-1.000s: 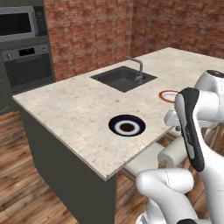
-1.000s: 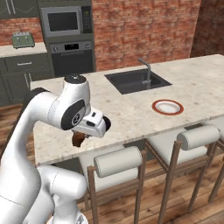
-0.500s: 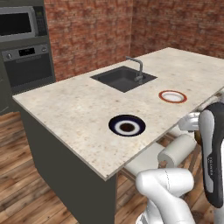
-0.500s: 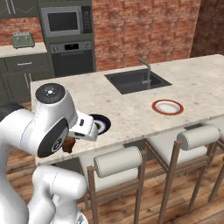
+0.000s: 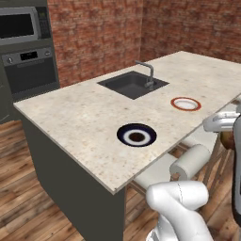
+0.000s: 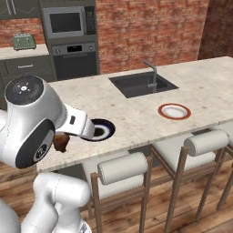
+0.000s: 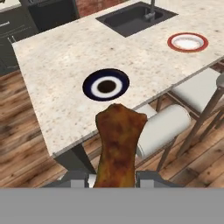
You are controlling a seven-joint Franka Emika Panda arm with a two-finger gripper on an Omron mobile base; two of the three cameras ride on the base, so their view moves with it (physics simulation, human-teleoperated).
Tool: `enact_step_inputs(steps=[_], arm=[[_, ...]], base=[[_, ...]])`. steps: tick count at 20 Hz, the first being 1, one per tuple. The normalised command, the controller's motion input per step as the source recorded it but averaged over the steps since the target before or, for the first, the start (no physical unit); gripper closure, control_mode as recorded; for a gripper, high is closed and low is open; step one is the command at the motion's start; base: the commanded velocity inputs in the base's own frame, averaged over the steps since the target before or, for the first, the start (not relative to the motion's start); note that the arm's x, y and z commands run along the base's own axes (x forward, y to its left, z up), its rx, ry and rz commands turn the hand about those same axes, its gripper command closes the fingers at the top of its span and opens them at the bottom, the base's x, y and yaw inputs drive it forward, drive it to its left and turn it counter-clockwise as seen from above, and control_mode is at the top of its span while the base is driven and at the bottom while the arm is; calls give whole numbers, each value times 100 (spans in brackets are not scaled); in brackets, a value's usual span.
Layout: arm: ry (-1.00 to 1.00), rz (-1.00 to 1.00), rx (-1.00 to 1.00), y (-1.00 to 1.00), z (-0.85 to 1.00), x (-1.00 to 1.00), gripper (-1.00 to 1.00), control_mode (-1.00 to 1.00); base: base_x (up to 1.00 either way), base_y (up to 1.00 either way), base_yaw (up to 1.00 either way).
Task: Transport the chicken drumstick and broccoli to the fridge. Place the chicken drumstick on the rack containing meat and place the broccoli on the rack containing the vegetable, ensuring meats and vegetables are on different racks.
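Light is even and bright – flat rendered shading with no glare. Shadows stay faint, and edges look slightly soft and pixelated.

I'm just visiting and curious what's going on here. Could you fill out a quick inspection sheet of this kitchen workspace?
Surface: speckled stone island counter with a sink and tap.
Job's things: chicken drumstick held off the counter, over the floor; broccoli and fridge nothing seen.
Clutter: dark-rimmed plate with a dark centre; red-rimmed plate, empty.
Grippers: gripper shut on the chicken drumstick.
Cables: nothing seen.
Surroundings: brick wall, built-in oven under a microwave, toaster, padded stools, wooden floor.
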Motion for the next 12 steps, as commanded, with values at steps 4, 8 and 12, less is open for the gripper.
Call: enact_step_inputs(steps=[4,8,12], arm=[[-1,0,0,1,66,-24,100,-100],[0,0,0,10,14,-19,100,100],[0,0,0,0,0,0,100,100]], base=[[0,0,0],[-26,12,3],[-71,45,6]])
